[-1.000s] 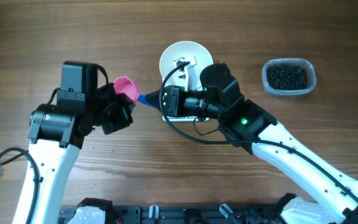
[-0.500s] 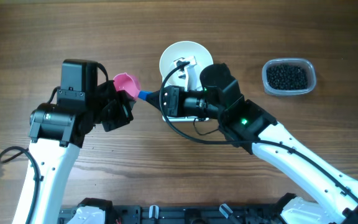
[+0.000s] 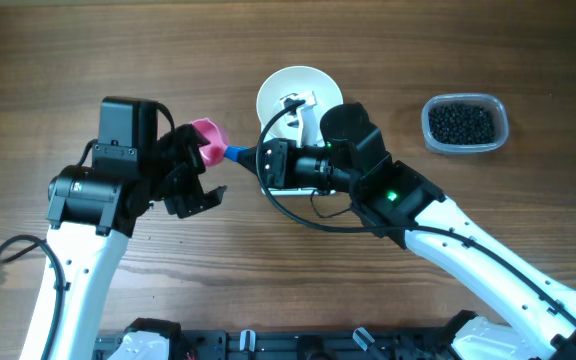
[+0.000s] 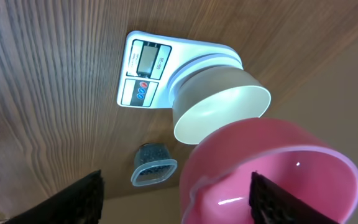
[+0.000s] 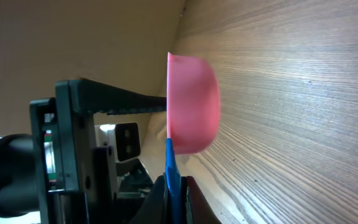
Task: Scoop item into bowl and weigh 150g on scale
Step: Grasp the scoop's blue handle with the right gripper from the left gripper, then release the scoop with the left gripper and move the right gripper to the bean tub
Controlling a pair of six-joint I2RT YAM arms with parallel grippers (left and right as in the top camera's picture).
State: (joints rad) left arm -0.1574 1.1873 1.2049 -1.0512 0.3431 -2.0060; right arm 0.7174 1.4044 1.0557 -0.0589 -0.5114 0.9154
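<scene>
- Black left fingers (image 4: 79,199) stand wide apart on either side of the pink scoop (image 3: 206,138) and clamp nothing. The scoop's cup looks empty.
- Blue handle (image 3: 236,154) of the scoop is pinched between the right fingers (image 5: 155,208), which are closed flat on it over the wooden surface (image 3: 48,60).
- White bowl (image 4: 229,109) sits on the scale (image 4: 143,73), just right of the scoop and partly under the right arm. It appears empty.
- Far right, the clear tub (image 3: 426,125) holds the beans (image 3: 463,123), well apart from the bowl.
- Handling, as a judgement: the beans are tiny, hard and round, so they should pour freely but also roll and bounce, and fingers cannot pinch them.
- They are best taken with the scoop, which looks like light, stiff plastic. It should be gripped on its thin handle and kept level so nothing spills.
</scene>
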